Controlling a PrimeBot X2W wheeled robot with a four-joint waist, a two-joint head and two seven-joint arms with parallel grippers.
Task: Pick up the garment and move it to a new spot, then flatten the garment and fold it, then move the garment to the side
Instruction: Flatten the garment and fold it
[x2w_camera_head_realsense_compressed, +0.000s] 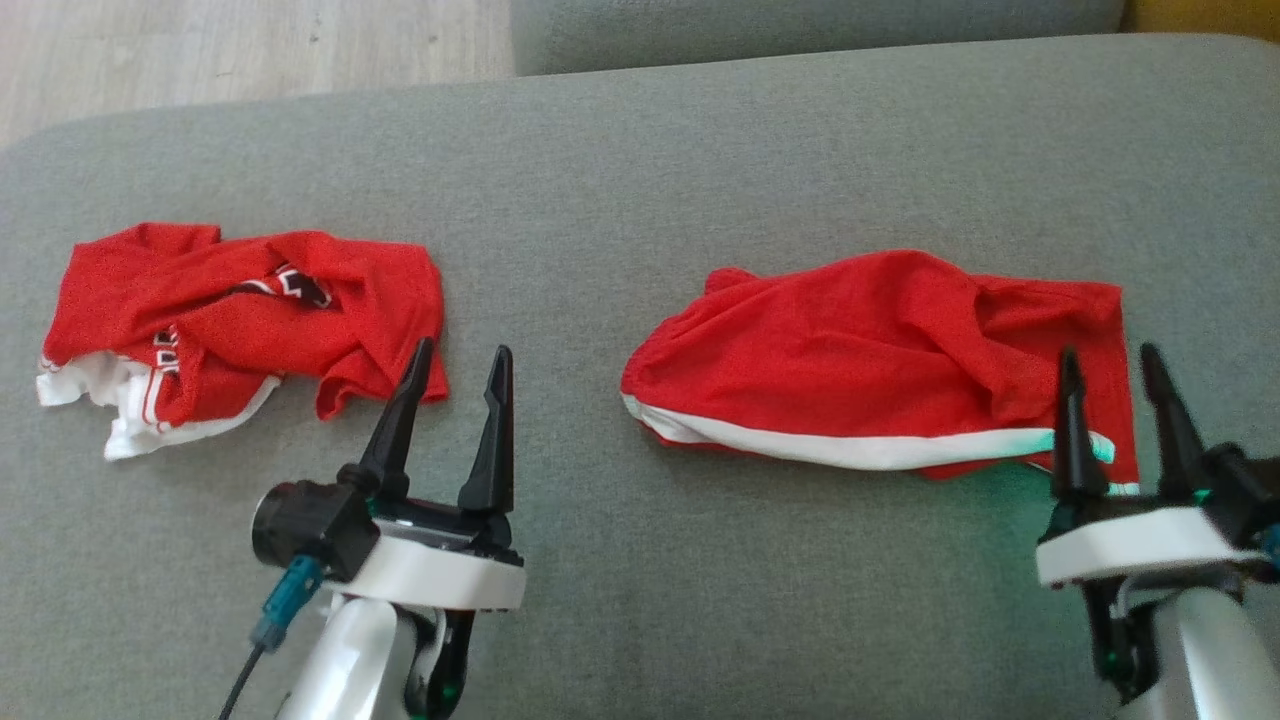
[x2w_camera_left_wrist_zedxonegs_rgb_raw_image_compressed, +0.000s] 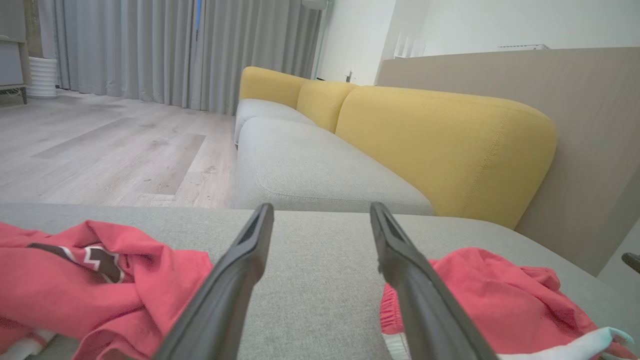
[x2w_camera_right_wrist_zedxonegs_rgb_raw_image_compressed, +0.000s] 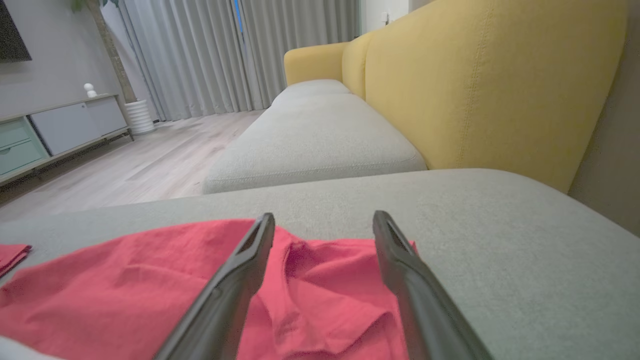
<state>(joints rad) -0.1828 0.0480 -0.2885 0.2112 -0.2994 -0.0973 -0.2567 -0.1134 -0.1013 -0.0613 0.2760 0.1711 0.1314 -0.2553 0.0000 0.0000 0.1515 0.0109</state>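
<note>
A red garment (x2w_camera_head_realsense_compressed: 850, 340) with a white band along its near edge lies bunched on the right half of the grey cushion (x2w_camera_head_realsense_compressed: 640, 150). My right gripper (x2w_camera_head_realsense_compressed: 1109, 352) stands open over its right end, nothing between the fingers. In the right wrist view the red cloth (x2w_camera_right_wrist_zedxonegs_rgb_raw_image_compressed: 125, 280) spreads beneath the open right gripper (x2w_camera_right_wrist_zedxonegs_rgb_raw_image_compressed: 324, 215). A second red garment (x2w_camera_head_realsense_compressed: 220, 310), crumpled, with white trim and a black print, lies at the left. My left gripper (x2w_camera_head_realsense_compressed: 464, 347) is open beside its right edge. The left wrist view shows the left gripper (x2w_camera_left_wrist_zedxonegs_rgb_raw_image_compressed: 321, 206) over bare cushion, between the printed garment (x2w_camera_left_wrist_zedxonegs_rgb_raw_image_compressed: 75, 285) and the banded one (x2w_camera_left_wrist_zedxonegs_rgb_raw_image_compressed: 500, 295).
The grey cushion runs wide between and in front of the two garments. Another grey seat (x2w_camera_left_wrist_zedxonegs_rgb_raw_image_compressed: 310, 170) adjoins it at the back, with yellow backrests (x2w_camera_left_wrist_zedxonegs_rgb_raw_image_compressed: 440, 140) along the right. Wooden floor (x2w_camera_head_realsense_compressed: 200, 50) lies beyond the far left edge.
</note>
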